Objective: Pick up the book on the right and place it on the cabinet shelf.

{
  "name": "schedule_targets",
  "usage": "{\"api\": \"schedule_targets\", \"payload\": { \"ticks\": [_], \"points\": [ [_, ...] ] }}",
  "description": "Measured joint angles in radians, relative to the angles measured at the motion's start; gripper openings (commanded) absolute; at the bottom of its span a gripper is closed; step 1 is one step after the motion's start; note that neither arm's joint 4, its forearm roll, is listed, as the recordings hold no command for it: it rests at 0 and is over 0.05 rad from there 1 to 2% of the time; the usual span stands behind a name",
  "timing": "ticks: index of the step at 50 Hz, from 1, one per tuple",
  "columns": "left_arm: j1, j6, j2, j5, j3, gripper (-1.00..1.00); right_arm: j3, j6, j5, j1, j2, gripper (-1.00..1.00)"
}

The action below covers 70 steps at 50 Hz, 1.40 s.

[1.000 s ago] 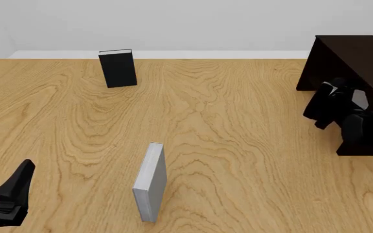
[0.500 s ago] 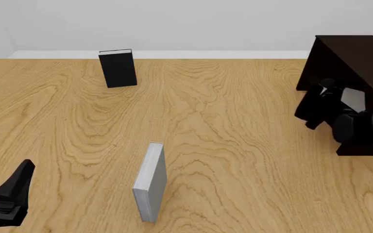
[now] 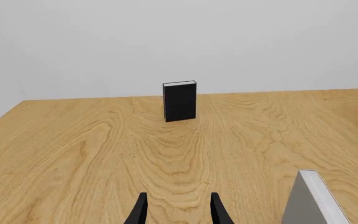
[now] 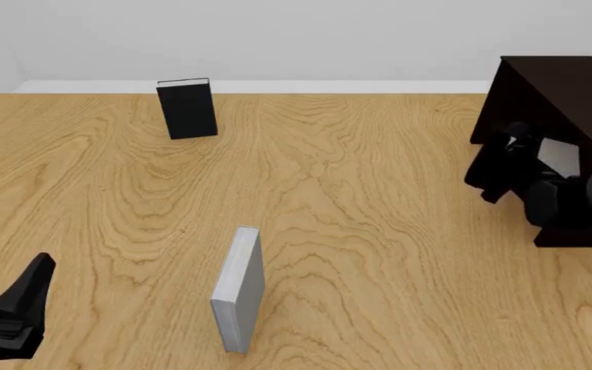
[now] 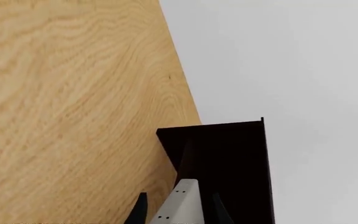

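Left gripper (image 4: 3, 297) sits low at the near left edge of the wooden table (image 4: 378, 231), its 2 black fingers (image 3: 138, 212) spread apart with nothing between them. Further along, at the back, a black hardcover book (image 4: 187, 108) stands upright; nearer, a pale silver-grey book (image 4: 238, 289) stands on end. Over on the right, the right gripper (image 5: 177, 212) pinches the white hardcover book (image 4: 557, 156), holding it tilted at the open front of the very dark brown wooden cabinet (image 4: 569, 92); the cabinet shelf itself is lost in shadow.
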Motion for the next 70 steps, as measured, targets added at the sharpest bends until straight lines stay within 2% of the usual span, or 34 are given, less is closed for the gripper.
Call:
{"api": "schedule_targets", "payload": {
  "ticks": [49, 70],
  "points": [
    [-0.005, 0.004, 0.004, -0.002, 0.001, 1.00, 0.061, -0.004, -0.012, -0.098, -0.037, 1.00],
    [-0.005, 0.005, 0.005, -0.001, 0.001, 1.00, 0.076, -0.004, -0.016, -0.115, -0.043, 1.00]
  ]
}}
